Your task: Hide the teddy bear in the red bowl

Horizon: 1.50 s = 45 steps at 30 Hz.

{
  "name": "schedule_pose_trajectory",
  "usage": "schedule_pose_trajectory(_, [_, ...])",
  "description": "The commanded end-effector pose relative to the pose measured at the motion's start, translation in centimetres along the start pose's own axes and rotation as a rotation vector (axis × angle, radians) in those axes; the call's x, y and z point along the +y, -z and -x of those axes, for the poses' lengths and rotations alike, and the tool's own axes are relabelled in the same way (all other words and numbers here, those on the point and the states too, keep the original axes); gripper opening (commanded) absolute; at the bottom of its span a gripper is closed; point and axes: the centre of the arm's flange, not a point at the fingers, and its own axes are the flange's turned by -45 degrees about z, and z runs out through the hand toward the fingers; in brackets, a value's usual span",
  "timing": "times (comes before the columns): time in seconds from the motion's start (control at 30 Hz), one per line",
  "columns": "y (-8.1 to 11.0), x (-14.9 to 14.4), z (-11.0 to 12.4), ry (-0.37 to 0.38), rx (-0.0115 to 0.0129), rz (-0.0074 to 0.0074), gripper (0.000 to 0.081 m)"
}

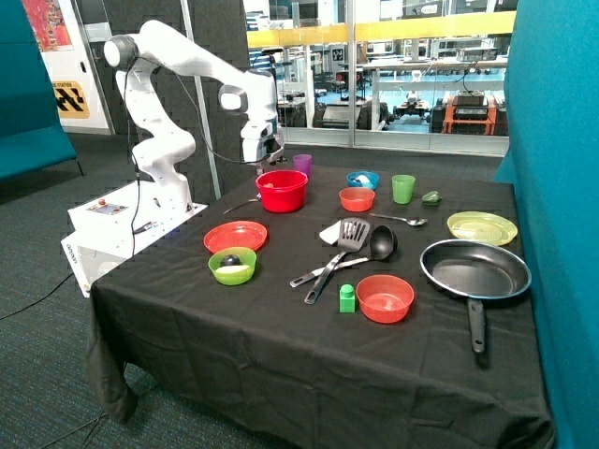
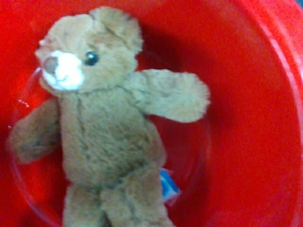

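Teddy bear [image 2: 106, 137] inside red bowl [image 1: 281, 190]; claw [image 1: 263, 159] directly above bowl.

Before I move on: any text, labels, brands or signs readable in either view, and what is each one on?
Nothing can be read as words or numbers.
Yellow and black sign on the wall behind the robot: too small to read.
Red poster above it: too small to read.
Blue tag on the teddy bear, which lies in the red bowl: blurred, no letters legible.
White robot base box: marks too small to read.
The end effector hangs above the bowl.
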Motion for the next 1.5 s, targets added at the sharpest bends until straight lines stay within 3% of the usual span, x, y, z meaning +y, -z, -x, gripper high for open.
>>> schedule_pose_trajectory(0.0, [0.2, 2.3, 0.2, 0.048, 0.0008, 0.0025, 0.0704])
schedule_pose_trajectory(0.3, [0.0, 3.9, -0.6, 0.103, 0.0007, 0.0025, 0.0695])
schedule_pose_trajectory(0.73, [-0.3, 8.1, -1.3, 0.096, 0.0007, 0.0025, 0.0697])
schedule_pose_trajectory(1.47, [-3.6, 13.9, 0.1, -0.183, 0.0010, 0.0024, 0.0693])
